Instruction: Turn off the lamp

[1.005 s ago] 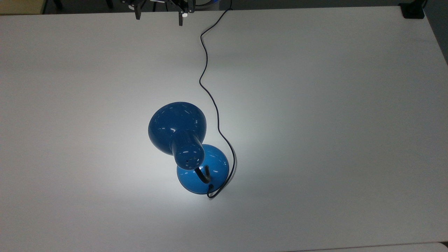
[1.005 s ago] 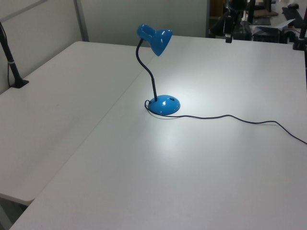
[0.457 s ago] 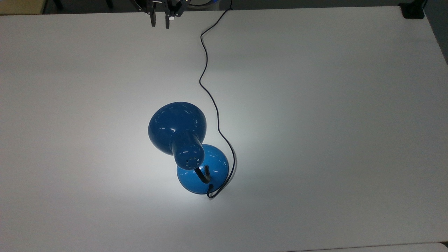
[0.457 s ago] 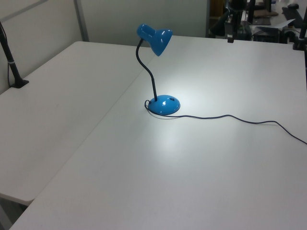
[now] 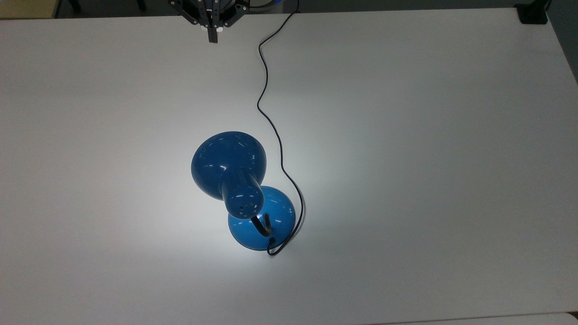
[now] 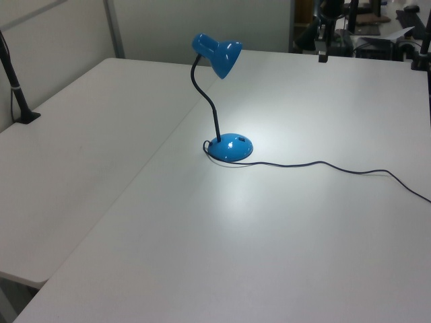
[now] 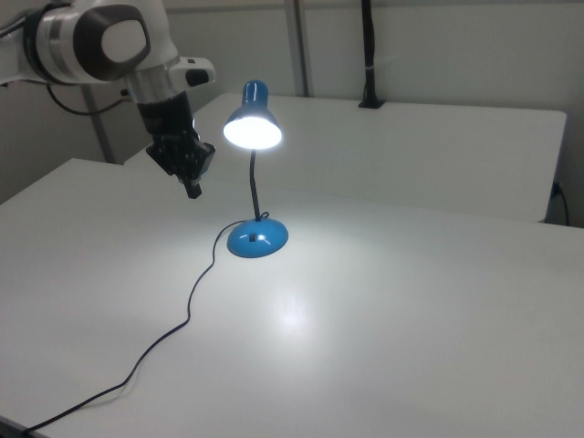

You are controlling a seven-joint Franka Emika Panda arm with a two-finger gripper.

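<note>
— What's the lamp look like from your end?
— I see a glossy blue desk lamp (image 5: 241,192) with a flared shade, black bendy neck and round base, lit, standing mid white table (image 5: 429,158). Its thin black cord (image 5: 264,92) snakes away. I can't read any writing on it.
— And the jaws?
— My gripper (image 5: 211,36) has its jaws pressed together, empty, well apart from the lamp, to the right view's left of the shade.

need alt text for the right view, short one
A lit blue lamp stands on a white table, casting a bright pool of light around its round base. The robot's hand, fingers shut, hangs above the table at the right view's left of the lamp, and a black cord trails toward the near edge.
</note>
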